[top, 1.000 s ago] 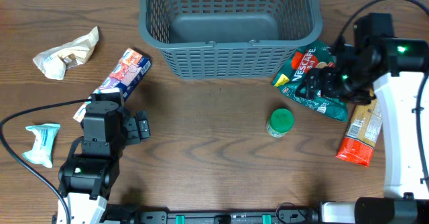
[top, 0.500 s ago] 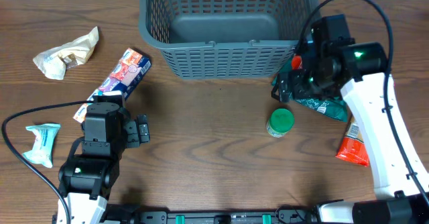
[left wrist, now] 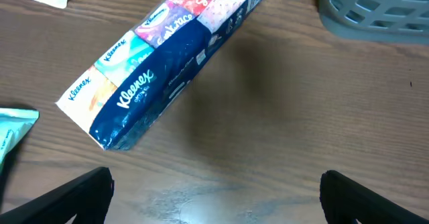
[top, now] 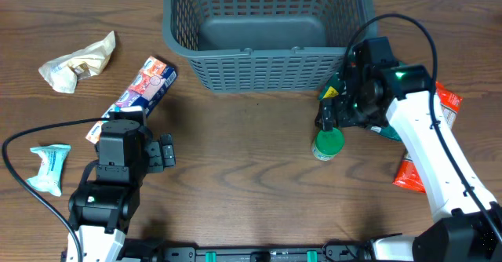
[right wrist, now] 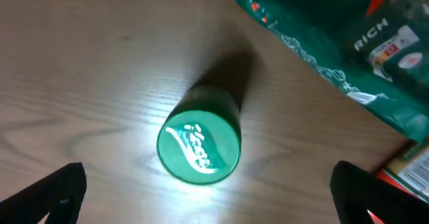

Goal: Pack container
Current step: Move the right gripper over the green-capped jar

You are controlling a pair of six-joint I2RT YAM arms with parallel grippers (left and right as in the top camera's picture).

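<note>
Since a second ago our right arm has swung in from the 3 o'clock edge toward the middle; nothing else has shifted.

At 9 to 10 o'clock lie a crumpled beige packet [top: 78, 60], a teal sachet [top: 49, 168] and the Kleenex pack [top: 141, 89], all untouched. Our left gripper [left wrist: 214, 184] sits at 8 o'clock, jaws spread wide and empty, with the Kleenex pack just ahead of it.

The container [top: 267, 70] stands at 12 o'clock, with nothing showing inside it.

Our right gripper [right wrist: 208, 184] hovers over the upright green-lidded can [top: 328, 142] at 3 o'clock, jaws released on either side of it and apart from it. The green Nescafé bag [right wrist: 335, 36] lies just beside the can at its 1 o'clock, and an orange packet [top: 412, 176] lies at 4 o'clock.

We judge the risks to be these: closing off-centre could tip the round can and send it rolling, a finger could snag the bag's edge, and a low lift could strike the container's rim.
</note>
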